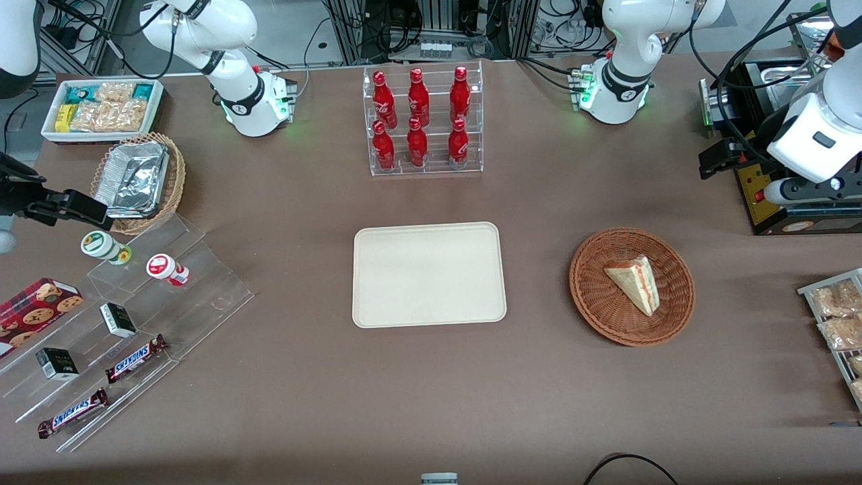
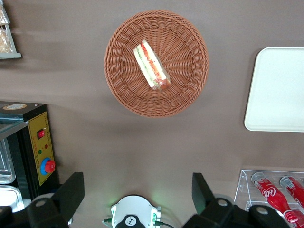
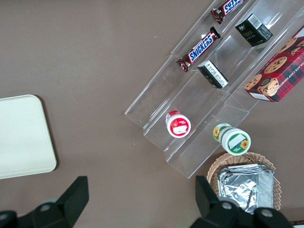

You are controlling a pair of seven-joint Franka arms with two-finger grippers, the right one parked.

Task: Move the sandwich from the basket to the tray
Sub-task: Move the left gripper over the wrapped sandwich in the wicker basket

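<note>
The sandwich [image 1: 635, 281], a pale wedge with red and green filling, lies in the round reddish-brown wicker basket [image 1: 599, 303] toward the working arm's end of the table. The left wrist view shows the sandwich [image 2: 151, 65] in the basket [image 2: 190, 80] too. The cream tray [image 1: 428, 275] sits bare at the table's middle, beside the basket; it also shows in the left wrist view [image 2: 278, 90] and the right wrist view [image 3: 19, 137]. My left gripper [image 1: 724, 158] is open and empty [image 2: 137, 187]. It hangs high above the table, farther from the front camera than the basket.
An acrylic rack of red bottles [image 1: 423, 121] stands farther back than the tray. A black box with a red button [image 1: 774, 195] and a wire rack of snack packets [image 1: 838, 316] flank the basket. Acrylic steps with snacks [image 1: 135, 323] and a tan basket of foil containers [image 1: 138, 182] lie toward the parked arm's end.
</note>
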